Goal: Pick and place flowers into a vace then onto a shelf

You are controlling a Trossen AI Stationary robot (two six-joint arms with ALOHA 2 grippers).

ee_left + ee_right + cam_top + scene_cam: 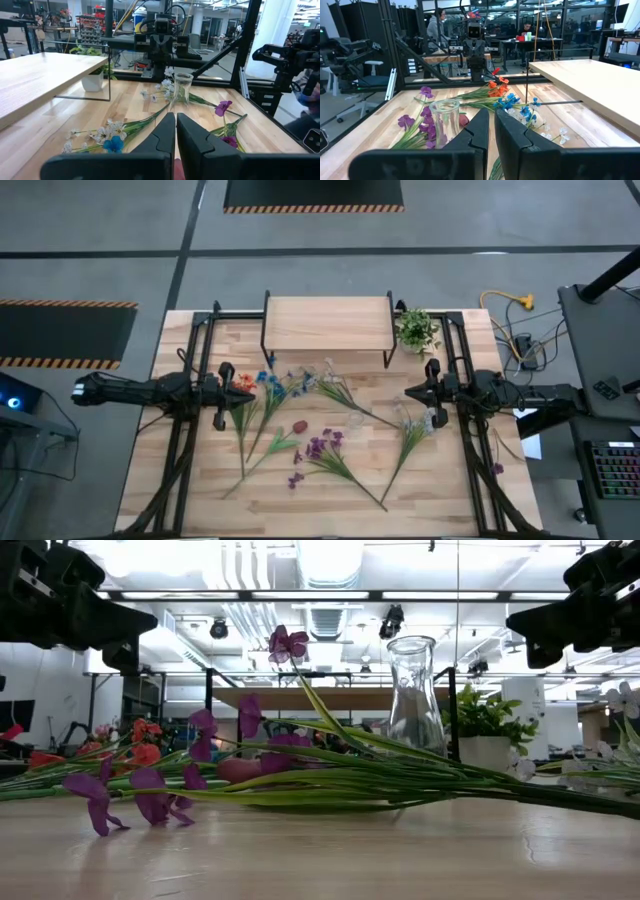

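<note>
both end effectors, left (222,393) and right (431,392), are hovering clenched and empty; flowers (325,455) are lying mid-bench around the fragile vace (356,420); thin, light stems are suiting a mid-stem pinch.

Vace (356,420) upright among flowers (330,452) mid-table, shelf (327,323) behind, potted plant (416,330) right of shelf.

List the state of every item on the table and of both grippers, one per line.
Clear glass vase: upright, empty.
Long-stemmed artificial flowers: lying loose on the tabletop.
Light-wood shelf on black legs: nothing on it.
Small green potted plant: upright beside the shelf.
Left gripper: shut, empty.
Right gripper: shut, empty.
</note>
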